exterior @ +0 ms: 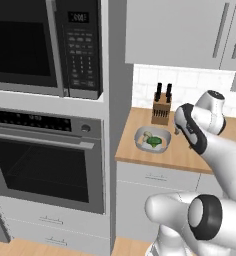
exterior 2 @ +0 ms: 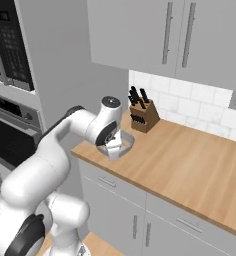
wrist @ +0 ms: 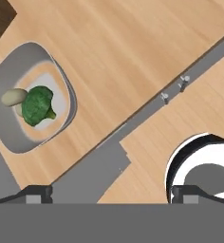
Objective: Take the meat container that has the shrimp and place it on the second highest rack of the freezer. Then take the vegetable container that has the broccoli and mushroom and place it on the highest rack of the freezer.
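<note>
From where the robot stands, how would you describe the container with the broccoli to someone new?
Find the wooden counter right of the oven. Near its left end, before the knife block, sits a grey container. It alone holds a green broccoli and a pale mushroom.

Counter (exterior: 140,125) – matt wood; bowl (wrist: 61,83) smooth grey; broccoli (wrist: 38,104) bumpy.

The bowl (exterior: 152,139) sits on the counter (exterior: 140,125) near its left end, the broccoli (exterior: 154,142) and mushroom (exterior: 147,135) inside it. A knife block (exterior: 161,110) stands just behind.
</note>
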{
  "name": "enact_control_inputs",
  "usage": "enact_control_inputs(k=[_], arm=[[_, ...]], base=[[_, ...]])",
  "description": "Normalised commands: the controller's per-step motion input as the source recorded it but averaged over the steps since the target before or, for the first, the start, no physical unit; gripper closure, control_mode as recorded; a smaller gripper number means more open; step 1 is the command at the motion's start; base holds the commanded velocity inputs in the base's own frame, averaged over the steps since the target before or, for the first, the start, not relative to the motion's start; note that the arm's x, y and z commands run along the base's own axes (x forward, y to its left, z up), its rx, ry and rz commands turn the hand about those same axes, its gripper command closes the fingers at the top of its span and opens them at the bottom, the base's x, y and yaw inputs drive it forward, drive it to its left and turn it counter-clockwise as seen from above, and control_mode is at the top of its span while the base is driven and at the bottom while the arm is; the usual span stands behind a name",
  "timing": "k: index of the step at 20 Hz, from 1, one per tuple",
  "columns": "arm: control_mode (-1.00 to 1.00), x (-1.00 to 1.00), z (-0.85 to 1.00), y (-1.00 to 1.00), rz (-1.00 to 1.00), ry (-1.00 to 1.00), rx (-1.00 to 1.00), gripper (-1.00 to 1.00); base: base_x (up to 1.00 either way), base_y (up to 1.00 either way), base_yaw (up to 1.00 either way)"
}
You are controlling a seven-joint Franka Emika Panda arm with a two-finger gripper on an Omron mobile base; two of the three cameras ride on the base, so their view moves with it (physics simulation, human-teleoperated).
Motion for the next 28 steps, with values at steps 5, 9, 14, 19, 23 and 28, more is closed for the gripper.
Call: enact_control_inputs(k=[5, 9, 14, 19, 23, 28], arm=[[-1.0, 0.38, -0.26, -0.08, 0.13, 0.0, -0.01, -1.0], [-1.0, 0.23, -0.1, -0.24, 0.06, 0.0, 0.0, -1.0], [-1.0, 0.31, -0.1, -0.1, 0.02, 0.0, 0.0, -1.0], [-1.0, 0.47, -0.32, 0.0, 0.0, 0.0, 0.0, -1.0], [-1.0, 0.33, -0.26, 0.0, 0.0, 0.0, 0.0, -1.0], [-1.0, 0.26, -0.23, 0.0, 0.0, 0.0, 0.0, -1.0]], base=[[0.0, 0.0, 0.0], [0.0, 0.0, 0.0], [0.0, 0.0, 0.0], [0.0, 0.0, 0.0], [0.0, 0.0, 0.0], [0.0, 0.0, 0.0]])
